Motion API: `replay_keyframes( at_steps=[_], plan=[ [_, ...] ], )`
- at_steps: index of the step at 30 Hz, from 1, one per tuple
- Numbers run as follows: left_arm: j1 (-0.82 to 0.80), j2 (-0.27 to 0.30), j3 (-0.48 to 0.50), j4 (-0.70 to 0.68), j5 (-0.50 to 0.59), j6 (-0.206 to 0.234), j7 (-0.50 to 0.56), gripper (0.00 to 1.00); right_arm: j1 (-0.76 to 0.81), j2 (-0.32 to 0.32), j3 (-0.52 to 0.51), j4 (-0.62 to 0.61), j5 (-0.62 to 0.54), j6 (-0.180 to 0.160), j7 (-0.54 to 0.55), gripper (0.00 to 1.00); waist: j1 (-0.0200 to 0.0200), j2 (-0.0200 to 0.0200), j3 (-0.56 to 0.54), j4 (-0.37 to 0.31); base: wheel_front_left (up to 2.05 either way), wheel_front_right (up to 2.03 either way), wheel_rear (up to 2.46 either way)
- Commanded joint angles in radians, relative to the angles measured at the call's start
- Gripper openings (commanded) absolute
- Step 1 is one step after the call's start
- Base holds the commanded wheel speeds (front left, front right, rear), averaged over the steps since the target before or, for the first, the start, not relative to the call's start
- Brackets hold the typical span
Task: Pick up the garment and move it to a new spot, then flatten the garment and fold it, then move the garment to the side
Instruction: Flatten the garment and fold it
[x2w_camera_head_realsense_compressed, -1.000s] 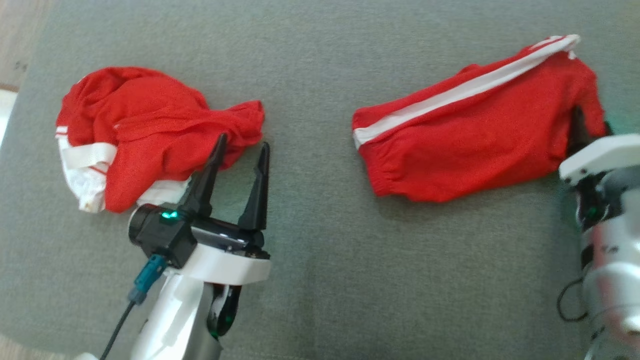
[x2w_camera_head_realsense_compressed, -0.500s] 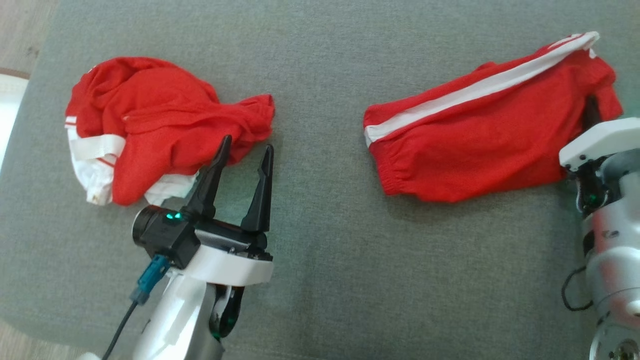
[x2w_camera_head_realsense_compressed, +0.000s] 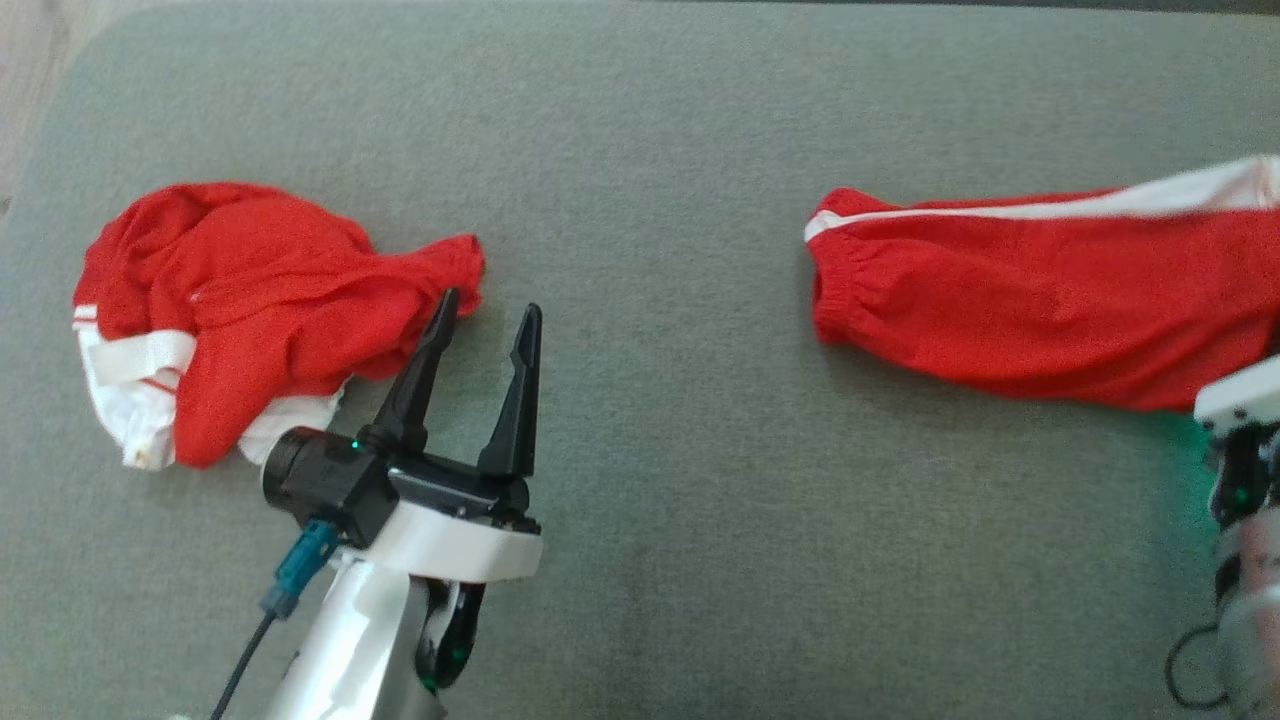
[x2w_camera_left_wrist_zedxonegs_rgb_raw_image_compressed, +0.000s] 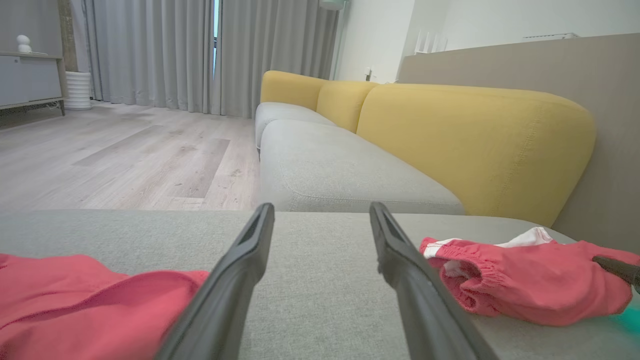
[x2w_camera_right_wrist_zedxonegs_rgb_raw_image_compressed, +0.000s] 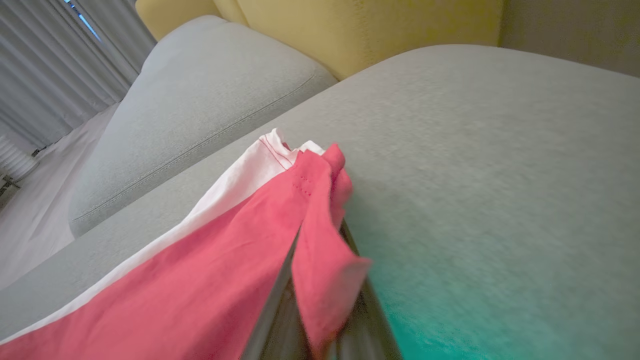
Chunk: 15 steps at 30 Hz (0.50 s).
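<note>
Grey cushion (x2w_camera_head_realsense_compressed: 640, 120): garment (x2w_camera_head_realsense_compressed: 1050, 300) in right pincer (x2w_camera_right_wrist_zedxonegs_rgb_raw_image_compressed: 322, 285).

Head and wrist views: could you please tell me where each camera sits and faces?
Head: on the head, looking down at the cushion; open left gripper, right arm.
Left wrist: low over the cushion, facing the yellow sofa; own spread fingers.
Right wrist: looks along the right gripper, shut on the striped garment.
Shared: head and left wrist both show the crumpled garment.

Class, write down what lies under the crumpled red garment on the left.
Beneath the crumpled red garment, white fabric pokes out at its lower edge, on the grey cushion. Anything else under the red cloth is covered.
</note>
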Motion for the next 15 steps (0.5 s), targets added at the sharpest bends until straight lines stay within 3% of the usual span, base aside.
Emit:
replay_keyframes(
  at_steps=[1,8,15],
  plan=[
    [0.002,0.004,0.038,-0.028,0.012,0.004,-0.005,1.0,0.017,0.005,0.002,-0.039,-0.008,-0.001,-0.018,0.0,0.0,0.0,-0.021,-0.021,0.0,0.0,0.0],
    [0.011,0.004,0.037,-0.028,0.019,0.0,-0.005,1.0,0.042,0.043,-0.03,-0.082,-0.004,-0.001,-0.024,0.0,0.0,0.0,-0.029,-0.032,0.0,0.0,0.0],
    [0.016,0.004,0.034,-0.013,0.026,-0.004,-0.005,1.0,0.033,0.104,0.063,-0.171,0.018,-0.001,-0.025,0.0,0.0,0.0,-0.049,-0.021,0.0,0.0,0.0]
  ],
)
